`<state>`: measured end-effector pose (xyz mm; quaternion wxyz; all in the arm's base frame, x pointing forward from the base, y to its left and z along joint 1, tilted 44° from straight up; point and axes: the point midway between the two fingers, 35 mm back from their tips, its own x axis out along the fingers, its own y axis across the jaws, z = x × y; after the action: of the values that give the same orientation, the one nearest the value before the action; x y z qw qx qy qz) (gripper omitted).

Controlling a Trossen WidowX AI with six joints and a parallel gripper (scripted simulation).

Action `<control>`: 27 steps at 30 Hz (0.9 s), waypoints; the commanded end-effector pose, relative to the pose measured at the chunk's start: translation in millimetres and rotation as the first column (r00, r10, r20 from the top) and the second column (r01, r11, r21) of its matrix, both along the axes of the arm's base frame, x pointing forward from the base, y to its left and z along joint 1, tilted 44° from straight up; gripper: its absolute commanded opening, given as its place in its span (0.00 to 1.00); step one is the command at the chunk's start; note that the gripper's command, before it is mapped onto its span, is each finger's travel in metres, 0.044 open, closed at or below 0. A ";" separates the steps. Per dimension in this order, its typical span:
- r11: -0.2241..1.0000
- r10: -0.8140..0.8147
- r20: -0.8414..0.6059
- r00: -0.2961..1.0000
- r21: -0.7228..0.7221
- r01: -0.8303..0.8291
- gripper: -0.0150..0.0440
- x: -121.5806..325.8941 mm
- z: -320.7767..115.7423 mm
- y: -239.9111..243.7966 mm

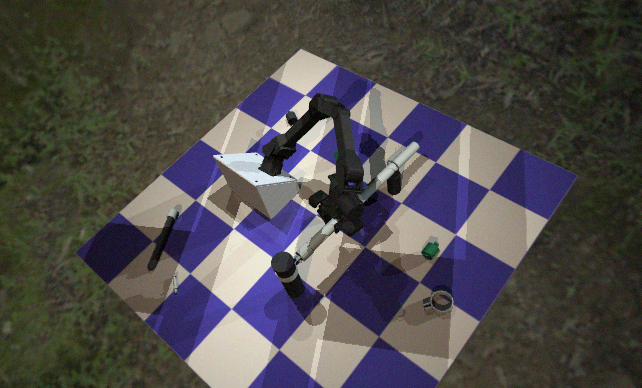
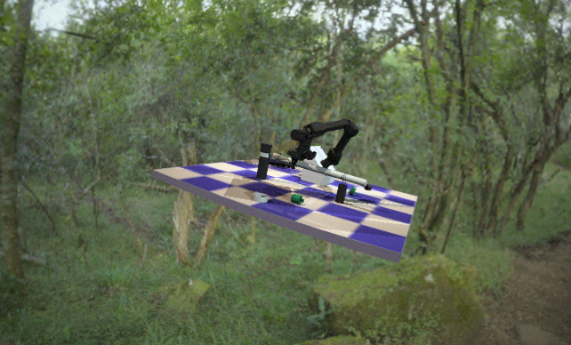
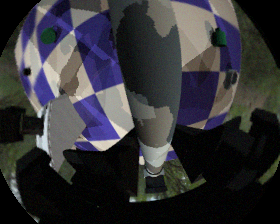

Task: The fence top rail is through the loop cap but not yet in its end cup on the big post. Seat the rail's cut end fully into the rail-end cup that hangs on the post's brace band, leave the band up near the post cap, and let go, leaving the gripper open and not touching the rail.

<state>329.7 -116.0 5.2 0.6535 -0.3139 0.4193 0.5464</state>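
The white rail (image 1: 318,241) (image 2: 350,179) (image 3: 151,65) runs through the loop cap (image 1: 393,165) on the small dark post (image 1: 394,185) (image 2: 341,194). Its other end meets the rail-end cup (image 1: 299,257) beside the big black post (image 1: 294,287) (image 2: 262,169). The views do not show how deep the end sits in the cup. The pale brace band (image 1: 287,275) (image 2: 265,156) is up near the post cap (image 1: 282,261). My gripper (image 1: 338,219) (image 3: 150,126) is shut on the rail, between the two posts, with dark fingers on both sides of it.
A white slanted box (image 1: 277,197) (image 3: 63,127) stands under the arm's base. A green fitting (image 1: 430,250) (image 2: 297,198) (image 3: 219,37) and a ring clamp (image 1: 442,301) (image 2: 261,197) lie on the rail's other side. A dark rod (image 1: 162,240) and a small pale bolt (image 1: 176,283) lie beyond the box.
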 end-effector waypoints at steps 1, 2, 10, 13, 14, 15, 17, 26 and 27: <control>1.000 -0.008 0.005 1.000 -0.016 0.008 0.25 -1.2 -1.6 -11.3; 1.000 -0.008 0.005 1.000 -0.017 0.008 0.25 -1.3 -2.0 -12.0; 1.000 -0.008 0.005 1.000 -0.017 0.008 0.25 -2.1 -5.4 -17.2; 1.000 0.003 -0.001 1.000 0.001 -0.003 0.25 -1.1 -5.5 -6.4; 1.000 0.003 -0.001 1.000 0.001 -0.003 0.25 -1.1 -5.5 -6.4; 1.000 0.003 -0.001 1.000 0.001 -0.003 0.25 -1.1 -5.5 -6.4; 1.000 0.003 -0.001 1.000 0.001 -0.003 0.25 -1.1 -5.5 -6.4; 1.000 0.003 -0.001 1.000 0.001 -0.003 0.52 -1.1 -5.5 -6.4; 1.000 0.003 -0.001 1.000 0.001 -0.003 0.57 -1.1 -5.5 -6.4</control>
<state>328.4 -122.3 -0.7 0.6522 -0.3140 0.4189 0.5482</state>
